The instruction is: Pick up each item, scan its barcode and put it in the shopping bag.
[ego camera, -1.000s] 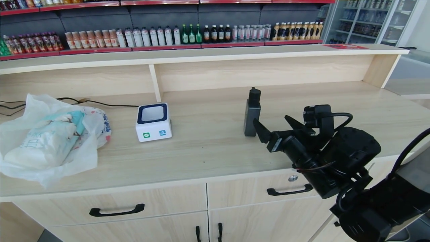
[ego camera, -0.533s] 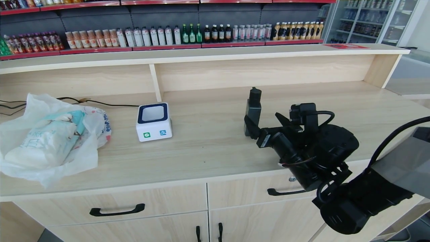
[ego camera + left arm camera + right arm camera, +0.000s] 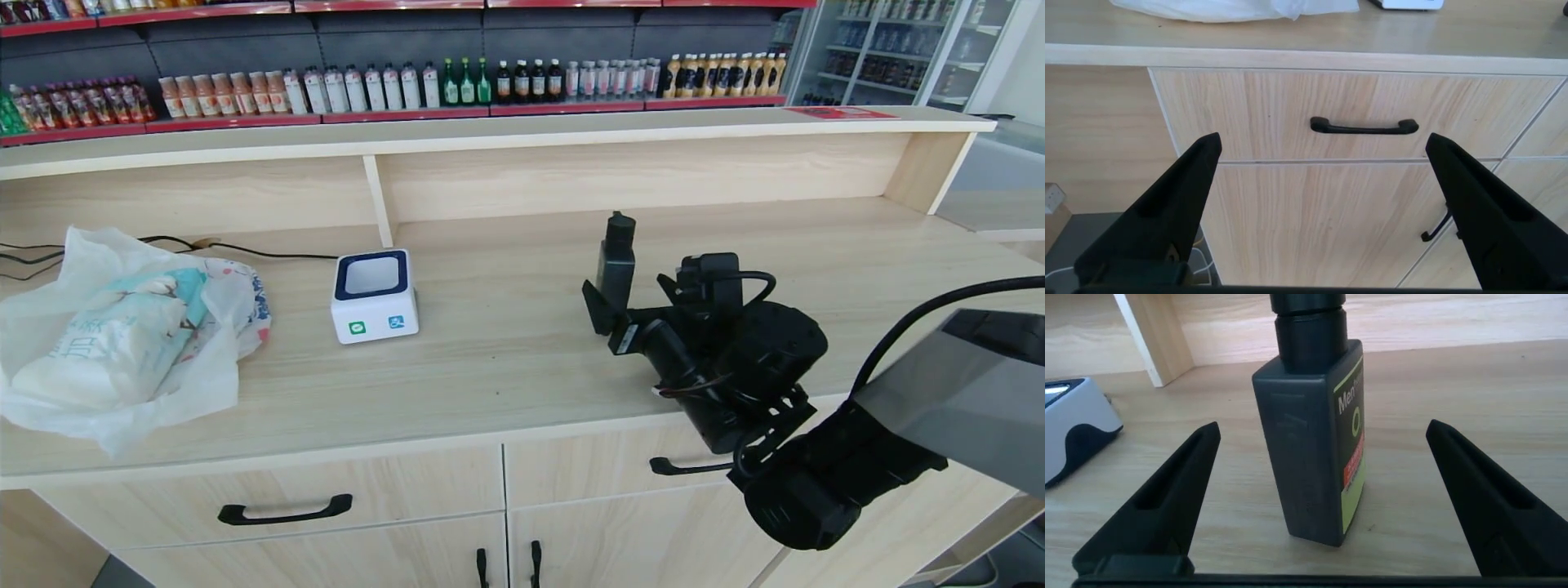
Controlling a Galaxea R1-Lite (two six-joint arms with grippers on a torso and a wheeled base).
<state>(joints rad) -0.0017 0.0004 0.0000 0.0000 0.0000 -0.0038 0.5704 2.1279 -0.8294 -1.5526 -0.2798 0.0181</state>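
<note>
A dark grey bottle (image 3: 614,257) with a black cap stands upright on the wooden counter (image 3: 506,359), right of centre. My right gripper (image 3: 629,298) is open right at it, one finger in front of the bottle's lower part and the other behind to its right. The right wrist view shows the bottle (image 3: 1310,449) between my spread fingers (image 3: 1159,506), not touched. A white scanner box (image 3: 374,296) with a blue-rimmed window sits mid-counter. The white shopping bag (image 3: 122,335) lies at the left with a packet inside. My left gripper (image 3: 1319,212) hangs open below the counter, facing a drawer front.
A black cable (image 3: 245,249) runs along the counter behind the bag. A raised wooden ledge (image 3: 490,135) with a divider (image 3: 377,200) backs the counter. Drawers with black handles (image 3: 284,510) are below. Shelves of bottles (image 3: 408,82) stand behind.
My right arm has moved left and forward across the counter until its open fingers reach around the bottle. The bag, scanner and bottle have stayed put.
</note>
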